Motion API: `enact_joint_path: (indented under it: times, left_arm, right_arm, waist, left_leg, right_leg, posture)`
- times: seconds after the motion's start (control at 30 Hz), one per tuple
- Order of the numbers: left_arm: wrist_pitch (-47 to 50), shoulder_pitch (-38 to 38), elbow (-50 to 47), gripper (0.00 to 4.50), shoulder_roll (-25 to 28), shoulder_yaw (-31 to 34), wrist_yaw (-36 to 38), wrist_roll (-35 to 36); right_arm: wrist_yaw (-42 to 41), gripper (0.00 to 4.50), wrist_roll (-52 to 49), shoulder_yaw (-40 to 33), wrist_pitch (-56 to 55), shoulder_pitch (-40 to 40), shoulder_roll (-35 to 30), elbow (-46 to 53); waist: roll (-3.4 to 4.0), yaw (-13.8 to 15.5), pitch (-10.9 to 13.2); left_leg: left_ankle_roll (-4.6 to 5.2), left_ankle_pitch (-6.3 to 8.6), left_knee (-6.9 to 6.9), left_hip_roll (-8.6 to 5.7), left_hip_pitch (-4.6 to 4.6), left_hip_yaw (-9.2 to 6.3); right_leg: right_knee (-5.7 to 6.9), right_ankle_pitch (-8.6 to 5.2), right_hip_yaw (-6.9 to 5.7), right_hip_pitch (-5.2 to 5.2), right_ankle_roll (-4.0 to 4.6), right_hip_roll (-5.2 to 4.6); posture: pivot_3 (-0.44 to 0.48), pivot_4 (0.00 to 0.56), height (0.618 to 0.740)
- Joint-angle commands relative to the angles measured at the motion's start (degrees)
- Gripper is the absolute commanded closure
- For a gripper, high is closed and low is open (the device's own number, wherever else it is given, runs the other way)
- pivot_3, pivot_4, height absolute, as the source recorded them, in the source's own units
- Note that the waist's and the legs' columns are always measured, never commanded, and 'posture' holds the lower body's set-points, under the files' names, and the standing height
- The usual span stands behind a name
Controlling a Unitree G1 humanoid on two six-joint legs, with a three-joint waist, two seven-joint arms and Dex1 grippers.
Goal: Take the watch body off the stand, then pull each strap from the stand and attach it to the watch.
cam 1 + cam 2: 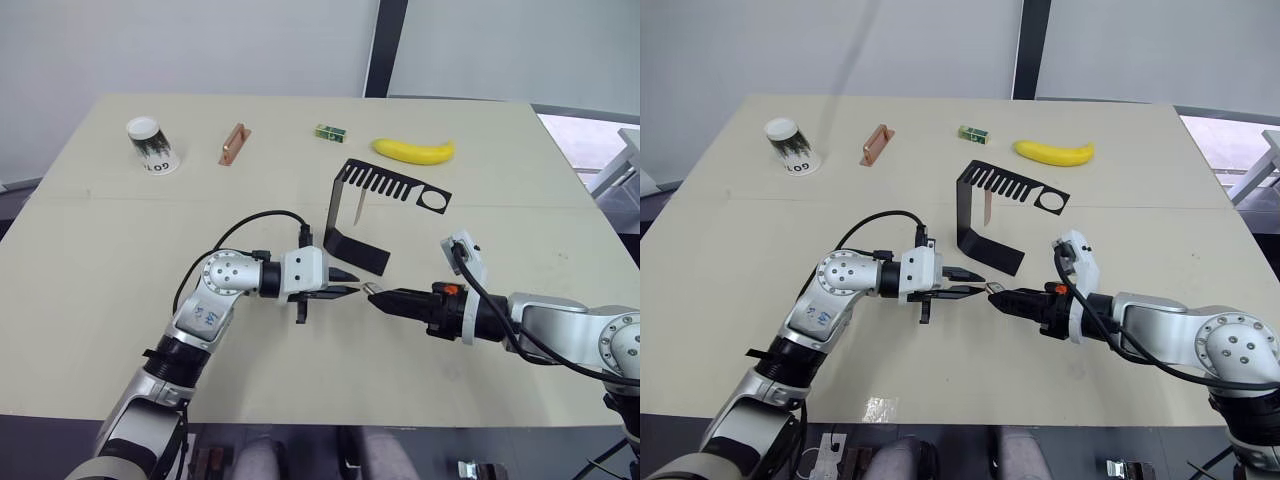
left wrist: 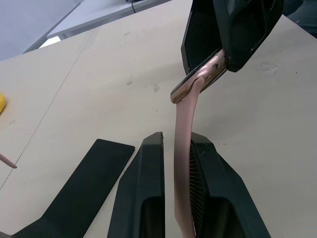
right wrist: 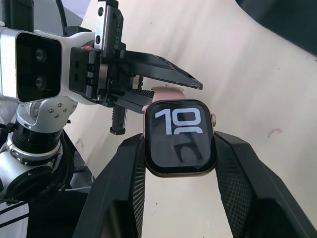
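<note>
My right gripper (image 1: 372, 292) is shut on the watch body (image 3: 181, 138), whose black face shows "10". My left gripper (image 1: 352, 282) faces it tip to tip, slightly open around a pink strap (image 2: 183, 148). This strap runs up between the fingers and its end meets the watch body's rosy edge (image 2: 198, 82). Both grippers hover over the table just in front of the black stand (image 1: 355, 215). A second pink strap (image 1: 357, 210) hangs from the stand's comb-slotted top arm.
Along the far side of the table (image 1: 120, 300) lie a paper cup (image 1: 152, 143), a copper bar (image 1: 234, 143), a small green box (image 1: 330, 131) and a banana (image 1: 413, 150). The stand's flat base (image 1: 358, 252) sits right behind the grippers.
</note>
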State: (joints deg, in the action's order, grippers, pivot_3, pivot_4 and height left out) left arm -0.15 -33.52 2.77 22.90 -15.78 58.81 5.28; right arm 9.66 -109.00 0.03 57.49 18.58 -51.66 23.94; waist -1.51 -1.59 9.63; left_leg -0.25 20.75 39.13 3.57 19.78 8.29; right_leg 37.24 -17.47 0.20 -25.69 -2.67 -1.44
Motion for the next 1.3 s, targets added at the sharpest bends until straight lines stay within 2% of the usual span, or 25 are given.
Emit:
enact_joint_path:
  times: [0.03,0.4,0.47,0.5,1.3]
  left_arm:
    - [-1.3,-0.8,-0.8,3.81,-0.4,0.9,-0.2,1.2]
    - [-1.6,-1.2,-0.7,3.81,-0.8,1.3,-0.3,1.8]
    - [-1.8,-1.1,-0.6,4.36,-0.9,1.4,-0.2,2.0]
    - [-1.8,-1.1,-0.6,4.43,-0.9,1.4,-0.1,2.2]
    - [-1.4,-1.7,-0.5,4.43,-2.2,0.7,-0.9,1.7]
  right_arm:
    - [0.1,2.98,-0.7,-0.3,-0.5,-0.1,-0.6,0.3]
    - [-0.5,2.98,-0.1,-0.7,-0.4,-0.5,-0.8,0.2]
    - [-0.6,2.98,0.1,-0.7,-0.4,-0.6,-0.8,0.2]
    - [-0.6,2.98,0.2,-0.7,-0.4,-0.6,-0.7,0.2]
    - [0.0,2.98,-0.7,0.1,-0.6,0.6,-0.3,0.8]
  waist:
    - [0.0,0.0,0.0]
    - [0.0,0.0,0.0]
    - [0.0,0.0,0.0]
    - [0.0,0.0,0.0]
    - [0.0,0.0,0.0]
  left_leg:
    - [0.0,0.0,0.0,0.0,0.0,0.0]
    - [0.0,0.0,0.0,0.0,0.0,0.0]
    - [0.0,0.0,0.0,0.0,0.0,0.0]
    - [0.0,0.0,0.0,0.0,0.0,0.0]
    - [0.0,0.0,0.0,0.0,0.0,0.0]
  right_leg:
    - [0.0,0.0,0.0,0.0,0.0,0.0]
    - [0.0,0.0,0.0,0.0,0.0,0.0]
    - [0.0,0.0,0.0,0.0,0.0,0.0]
    - [0.0,0.0,0.0,0.0,0.0,0.0]
    - [0.0,0.0,0.0,0.0,0.0,0.0]
  posture:
    - [0.0,0.15,0.74]
    - [0.0,0.15,0.74]
    - [0.0,0.15,0.74]
    - [0.0,0.15,0.74]
    - [0.0,0.15,0.74]
